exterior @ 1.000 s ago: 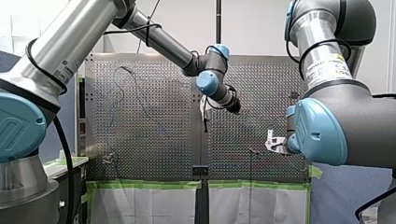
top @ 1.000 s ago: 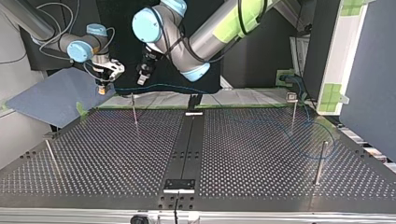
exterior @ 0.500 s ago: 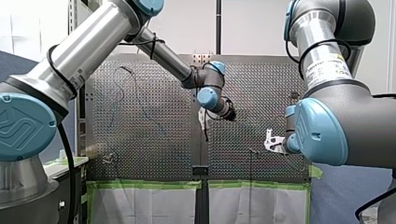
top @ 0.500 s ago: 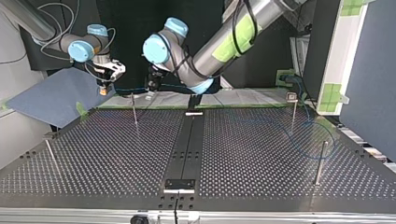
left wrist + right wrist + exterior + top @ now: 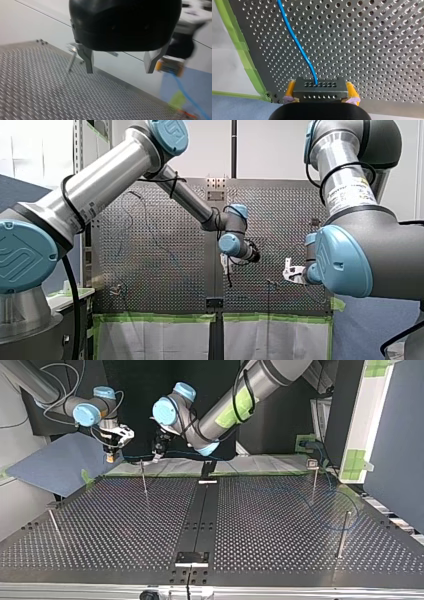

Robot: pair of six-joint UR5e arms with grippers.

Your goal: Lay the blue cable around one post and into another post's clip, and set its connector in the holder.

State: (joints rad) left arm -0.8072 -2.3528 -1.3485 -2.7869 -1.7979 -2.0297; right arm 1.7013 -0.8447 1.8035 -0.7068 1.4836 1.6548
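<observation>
My right gripper (image 5: pixel 321 96) is shut on a grey connector block (image 5: pixel 320 89), gripped between its yellow pads (image 5: pixel 290 89). The blue cable (image 5: pixel 296 40) runs from the block out over the perforated table. In the top view this gripper (image 5: pixel 110 454) hangs over the far left edge, with the cable (image 5: pixel 177 452) stretched toward the middle. My left gripper (image 5: pixel 120 68) is open with nothing between its metal fingers (image 5: pixel 88 61). It hovers beside the cable, close to my right gripper (image 5: pixel 172 67). In the top view my left gripper (image 5: pixel 157 454) is above a thin post (image 5: pixel 144 477).
More posts stand on the table (image 5: pixel 260 525): one with a clip (image 5: pixel 312 464) at the far right, one (image 5: pixel 344 534) near the right, one (image 5: pixel 54 527) at the left. A cable loop (image 5: pixel 334 510) lies by the right posts. A black bracket (image 5: pixel 191 557) sits front centre.
My left arm has swung down and toward my right gripper: toward the front in the top view, rightward and lower in the front view. My right arm and the connector have stayed put.
</observation>
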